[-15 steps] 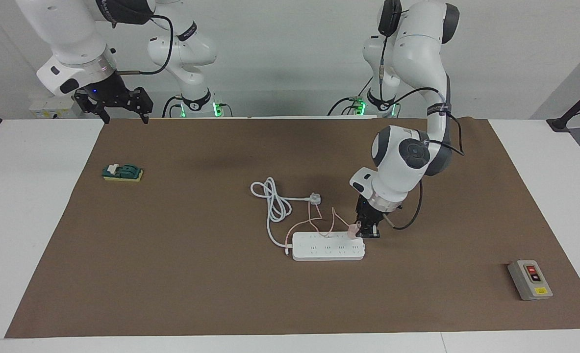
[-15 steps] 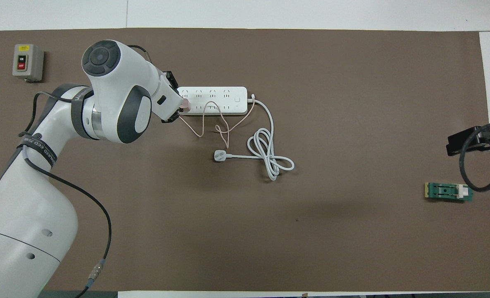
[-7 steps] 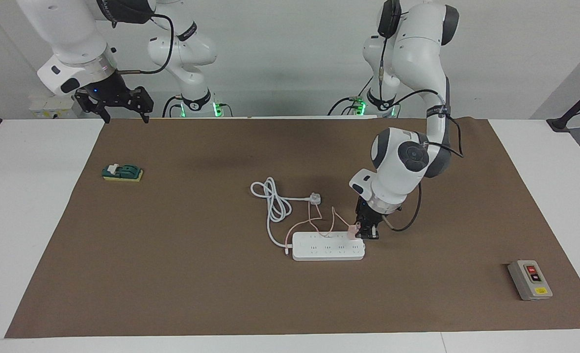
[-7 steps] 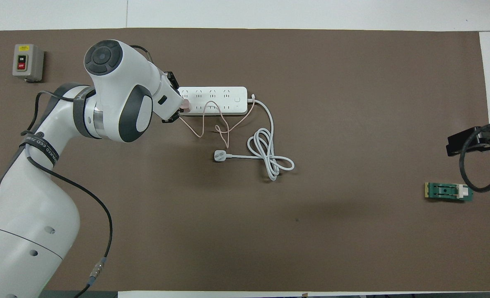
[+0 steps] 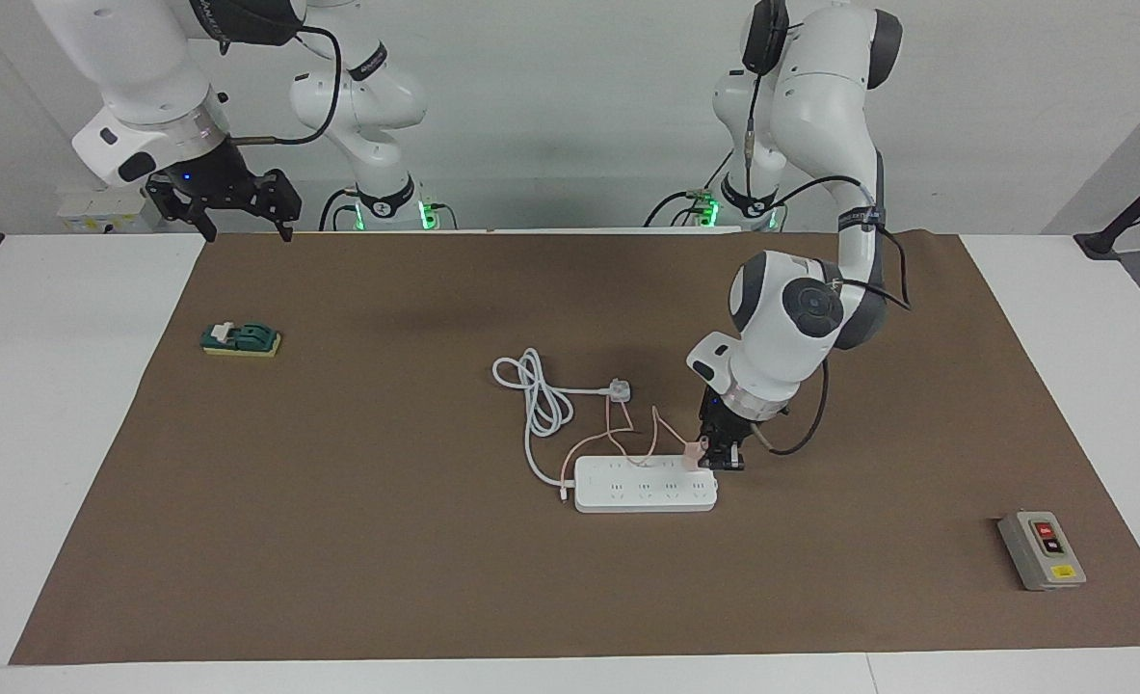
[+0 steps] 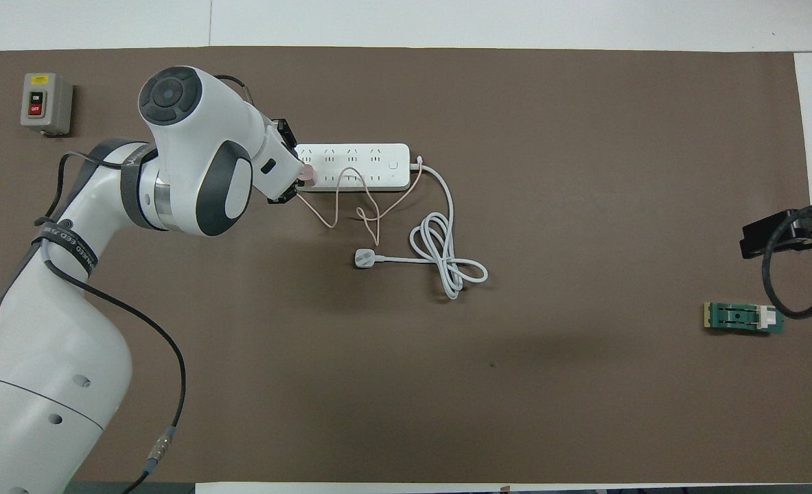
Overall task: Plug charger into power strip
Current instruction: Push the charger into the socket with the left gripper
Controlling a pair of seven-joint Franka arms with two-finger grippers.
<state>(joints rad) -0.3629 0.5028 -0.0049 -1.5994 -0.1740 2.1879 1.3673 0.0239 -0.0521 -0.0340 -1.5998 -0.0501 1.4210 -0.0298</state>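
Observation:
The white power strip lies flat mid-table with its thick white cord coiled nearer the robots. My left gripper is shut on the small pale-pink charger, holding it over the corner of the strip at the left arm's end. The charger's thin pink cable loops across the strip and down onto the mat. My right gripper waits open, raised over the mat's edge near its own base.
A white plug on the strip's cord rests nearer the robots than the strip. A grey switch box sits toward the left arm's end. A green block on a yellow pad lies toward the right arm's end.
The left arm's elbow shifted slightly; the gripper and charger stay at the strip's end. The right arm has not moved.

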